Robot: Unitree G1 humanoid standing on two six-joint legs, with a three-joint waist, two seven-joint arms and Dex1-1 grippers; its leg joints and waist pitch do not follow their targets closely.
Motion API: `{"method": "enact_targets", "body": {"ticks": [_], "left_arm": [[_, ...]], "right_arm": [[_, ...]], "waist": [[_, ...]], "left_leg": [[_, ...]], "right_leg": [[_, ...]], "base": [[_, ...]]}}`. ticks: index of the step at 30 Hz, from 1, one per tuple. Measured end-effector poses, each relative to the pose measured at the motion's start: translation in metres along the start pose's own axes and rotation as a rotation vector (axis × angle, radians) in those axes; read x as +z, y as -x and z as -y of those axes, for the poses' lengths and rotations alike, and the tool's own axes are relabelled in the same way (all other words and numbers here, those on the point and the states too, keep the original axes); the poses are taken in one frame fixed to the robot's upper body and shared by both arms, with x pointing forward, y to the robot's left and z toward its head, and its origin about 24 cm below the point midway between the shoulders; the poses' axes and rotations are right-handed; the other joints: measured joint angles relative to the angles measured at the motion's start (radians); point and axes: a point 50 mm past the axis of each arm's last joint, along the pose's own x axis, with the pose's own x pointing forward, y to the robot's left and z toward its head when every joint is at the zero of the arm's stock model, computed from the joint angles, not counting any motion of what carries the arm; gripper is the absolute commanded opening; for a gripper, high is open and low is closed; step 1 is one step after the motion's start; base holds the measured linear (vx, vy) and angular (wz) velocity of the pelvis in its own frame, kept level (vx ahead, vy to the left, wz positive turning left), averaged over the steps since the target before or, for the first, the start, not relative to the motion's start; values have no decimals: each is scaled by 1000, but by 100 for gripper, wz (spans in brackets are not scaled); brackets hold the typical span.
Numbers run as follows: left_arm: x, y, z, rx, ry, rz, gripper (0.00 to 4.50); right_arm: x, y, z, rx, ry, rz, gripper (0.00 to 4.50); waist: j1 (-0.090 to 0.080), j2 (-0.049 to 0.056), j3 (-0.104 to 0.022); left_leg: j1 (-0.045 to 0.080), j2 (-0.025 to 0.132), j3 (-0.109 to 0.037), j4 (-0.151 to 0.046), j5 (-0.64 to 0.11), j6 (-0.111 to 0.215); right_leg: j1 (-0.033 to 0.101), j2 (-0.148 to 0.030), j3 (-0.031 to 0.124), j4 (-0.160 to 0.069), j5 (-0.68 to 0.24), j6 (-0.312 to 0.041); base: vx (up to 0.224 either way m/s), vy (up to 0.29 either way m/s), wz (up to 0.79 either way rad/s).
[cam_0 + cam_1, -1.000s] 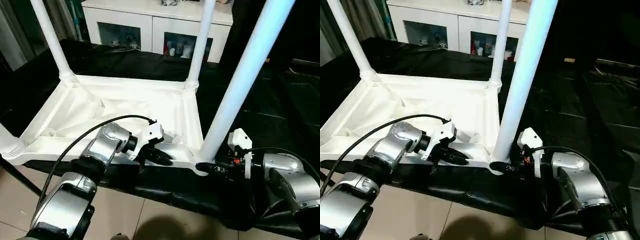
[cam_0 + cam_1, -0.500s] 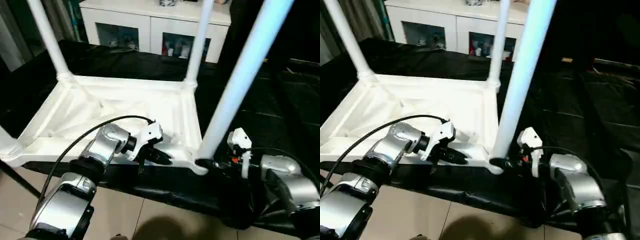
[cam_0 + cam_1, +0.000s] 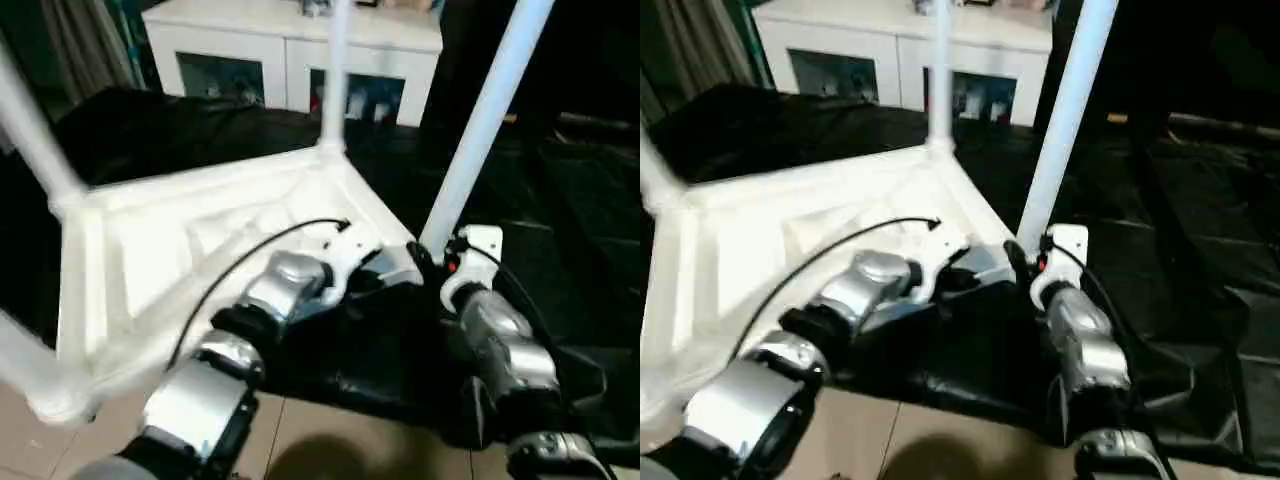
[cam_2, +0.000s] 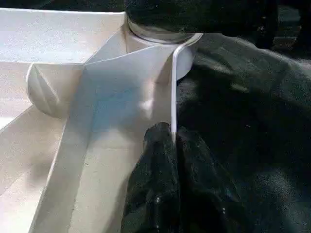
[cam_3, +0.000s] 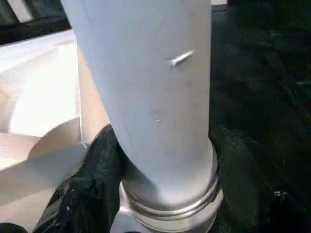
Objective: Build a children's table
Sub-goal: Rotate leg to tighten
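The children's table (image 3: pixel 150 230) lies upside down on the black cover, white legs pointing up. My left gripper (image 4: pixel 172 138) is shut on the thin rim wall of its underside, close to the corner socket (image 4: pixel 160 39). That corner holds the near right leg (image 3: pixel 480 120). My right gripper (image 5: pixel 165 145) is shut around the base of this leg, a black finger (image 5: pixel 95 174) pressed against its side just above the socket ring. In the left eye view both grippers meet at that corner, left gripper (image 3: pixel 375 272) and right gripper (image 3: pixel 422 258).
Other legs stand at the far corner (image 3: pixel 335 70), the left corner (image 3: pixel 30 130) and the near left corner (image 3: pixel 20 360). A white cabinet with glass doors (image 3: pixel 290 60) stands behind. The black-covered work table (image 3: pixel 570 230) extends right; its front edge drops to tiled floor (image 3: pixel 330 440).
The children's table has swung round on the black cover, its gripped corner going away from me. Both grippers went with it, and the right gripper closed in a little on the leg.
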Motion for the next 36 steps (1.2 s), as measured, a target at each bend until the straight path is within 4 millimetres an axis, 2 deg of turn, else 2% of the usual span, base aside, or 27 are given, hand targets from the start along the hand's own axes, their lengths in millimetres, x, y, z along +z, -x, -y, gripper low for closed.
{"method": "enact_targets", "body": {"ticks": [5,7,10,11,13,16,20,24,30,36], "left_arm": [[-1,2,-3,1,-15,-3,0],[-2,3,-4,1,-23,-5,0],[-4,10,-10,-4,-47,-10,0],[-4,12,-11,-20,-55,-12,0],[-8,18,-15,-65,-66,-17,0],[-13,30,-20,-151,-93,-24,0],[-21,47,-21,-298,-129,-35,0],[-29,62,-21,-418,-170,-52,0],[-31,69,-18,-509,-188,-65,0],[-31,70,-19,-511,-191,-65,0]], "right_arm": [[2,1,3,31,31,1,246],[4,2,6,60,61,5,301],[8,9,9,191,131,5,321],[10,13,14,226,153,-5,347],[14,23,25,330,225,-47,360],[17,39,33,505,324,-110,360],[21,53,40,644,371,-157,360],[20,62,34,747,403,-190,360],[9,72,24,862,417,-265,360],[5,71,21,881,402,-278,360]], "waist": [[0,0,0],[0,1,1],[-4,-4,4],[-3,-6,5],[0,-8,5],[6,-10,6],[11,-10,6],[20,-9,6],[41,-10,6],[40,-10,7]], "left_leg": [[0,0,0,-2,0,0],[0,0,0,-2,0,0],[0,1,0,-2,0,0],[0,1,0,-2,0,0],[-1,1,0,-2,0,0],[-2,2,0,-3,0,0],[-5,2,0,-1,0,0],[-6,4,0,1,0,0],[-6,4,0,5,0,1],[-6,4,0,5,0,1]], "right_leg": [[0,0,0,-1,0,0],[-1,0,0,-1,0,0],[-1,1,-1,-1,0,0],[-1,1,-1,-1,0,0],[0,1,-1,-1,0,0],[-1,1,-2,-2,0,0],[-2,1,-2,-3,-1,-1],[-2,0,-3,-3,-1,-1],[-3,-1,-2,-3,-1,-1],[-3,-1,-2,-3,-1,-1]], "base": [[0,0,0],[0,0,0],[0,0,0],[0,0,0],[0,0,0],[0,0,0],[0,0,0],[0,0,0],[0,0,0],[0,0,0]]}}
